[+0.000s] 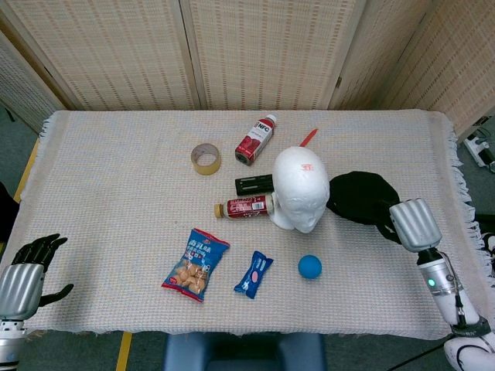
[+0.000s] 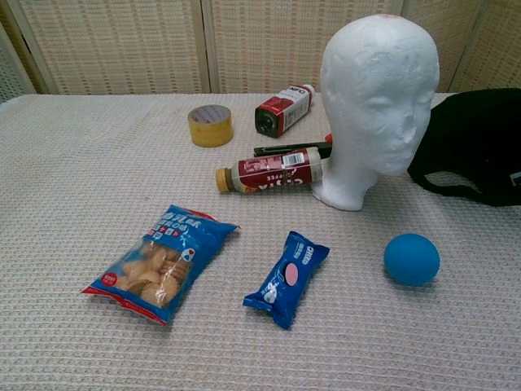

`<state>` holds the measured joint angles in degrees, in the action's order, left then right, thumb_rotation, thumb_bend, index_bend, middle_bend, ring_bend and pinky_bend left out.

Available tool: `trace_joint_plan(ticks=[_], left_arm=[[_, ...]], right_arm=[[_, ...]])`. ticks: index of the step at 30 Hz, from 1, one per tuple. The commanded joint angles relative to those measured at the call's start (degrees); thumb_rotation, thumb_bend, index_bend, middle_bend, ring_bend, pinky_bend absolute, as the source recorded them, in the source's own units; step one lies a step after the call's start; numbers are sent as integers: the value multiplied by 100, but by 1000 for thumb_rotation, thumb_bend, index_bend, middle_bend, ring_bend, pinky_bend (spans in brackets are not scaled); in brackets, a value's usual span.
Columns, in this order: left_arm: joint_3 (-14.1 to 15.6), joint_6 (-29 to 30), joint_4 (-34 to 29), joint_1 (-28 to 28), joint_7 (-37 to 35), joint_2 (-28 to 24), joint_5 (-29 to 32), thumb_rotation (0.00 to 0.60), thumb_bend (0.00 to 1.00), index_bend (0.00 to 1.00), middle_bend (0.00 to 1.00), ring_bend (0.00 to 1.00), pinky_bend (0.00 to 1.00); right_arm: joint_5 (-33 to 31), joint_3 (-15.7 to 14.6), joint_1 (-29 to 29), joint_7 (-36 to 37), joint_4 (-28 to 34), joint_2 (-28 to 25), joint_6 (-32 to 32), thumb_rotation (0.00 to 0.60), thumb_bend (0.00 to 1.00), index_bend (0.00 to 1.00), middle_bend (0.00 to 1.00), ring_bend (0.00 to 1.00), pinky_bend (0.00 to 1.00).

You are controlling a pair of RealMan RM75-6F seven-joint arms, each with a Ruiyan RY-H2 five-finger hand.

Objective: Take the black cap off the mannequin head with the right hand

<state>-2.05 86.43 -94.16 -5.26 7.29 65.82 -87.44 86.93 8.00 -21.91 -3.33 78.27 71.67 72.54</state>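
Observation:
The white mannequin head (image 1: 300, 189) stands bare at the table's middle; the chest view shows it (image 2: 378, 98) facing front right. The black cap (image 1: 357, 197) hangs low over the cloth just to its right, and in the chest view the cap (image 2: 476, 138) is beside the head's face. My right hand (image 1: 410, 224) is at the cap's right edge and still grips it, with its dark fingers partly hidden by the fabric. My left hand (image 1: 27, 274) hangs off the table's front left corner, fingers apart and holding nothing.
Left of the head lie a brown-capped bottle (image 1: 247, 207) and a black bar (image 1: 254, 184). Behind are a red bottle (image 1: 256, 139), a tape roll (image 1: 206, 158) and a red pen (image 1: 308, 137). In front lie a snack bag (image 1: 196, 263), a blue packet (image 1: 254, 273) and a blue ball (image 1: 309, 267).

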Motion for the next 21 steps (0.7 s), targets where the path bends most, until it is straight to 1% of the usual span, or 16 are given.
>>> trace_joint_plan(ticks=[1,2,3,4,5,6,7,8,9,10,12,17,20,21], left_arm=[[2,1,-2,6,-2,3,10,600,86,208,183,173,225],[5,-2,-6,8,0,1,14,600,86,208,183,173,223],[2,7,-3,11,2,6,14,600,86,208,183,173,216],[3,11,2,13,2,8,11,600,85,208,183,172,211],[6,10,6,15,-2,8,11,600,84,208,183,172,208],[7,7,12,17,-13,5,18,600,84,207,184,172,208],[7,2,17,18,-18,1,25,600,82,206,184,172,208],[8,-1,24,20,-21,-4,31,600,82,205,184,172,207],[6,-5,38,22,-24,-6,42,600,82,205,183,171,208],[9,-13,47,22,-24,-8,47,600,82,204,183,171,208],[14,-29,66,25,-44,-11,66,600,82,203,182,171,208],[-2,-89,142,11,-94,19,135,600,82,201,182,171,208],[-13,-117,180,-4,-110,24,153,600,83,197,181,171,208],[-18,-115,191,-6,-118,27,157,600,84,196,181,171,208]], right_arm=[[-60,-70,-242,-289,-437,370,-386,600,452,583,669,807,979],[-144,-66,-288,-423,-477,413,-517,600,386,502,622,727,927],[-289,-53,-347,-594,-478,450,-713,600,286,375,539,604,813],[-453,-41,-384,-738,-435,451,-901,600,175,224,428,456,651],[-640,-23,-417,-914,-349,426,-1090,600,109,137,344,353,540],[-875,13,-453,-1126,-204,384,-1276,600,30,34,200,192,372],[-1041,40,-470,-1276,-84,343,-1377,600,1,0,99,90,264],[-1180,65,-478,-1395,44,301,-1433,599,0,0,53,48,210],[-1318,85,-471,-1509,220,237,-1460,598,0,0,9,8,131],[-1369,93,-451,-1549,353,183,-1428,597,0,0,0,0,77],[-1411,88,-333,-1557,669,46,-1228,592,0,0,0,0,19],[-1383,-38,62,-1385,1422,-464,-754,582,0,0,0,0,10],[-1239,-168,340,-1189,1827,-820,-442,596,0,0,0,0,19],[-1112,-229,472,-1142,1929,-914,-231,599,0,0,9,3,34]])
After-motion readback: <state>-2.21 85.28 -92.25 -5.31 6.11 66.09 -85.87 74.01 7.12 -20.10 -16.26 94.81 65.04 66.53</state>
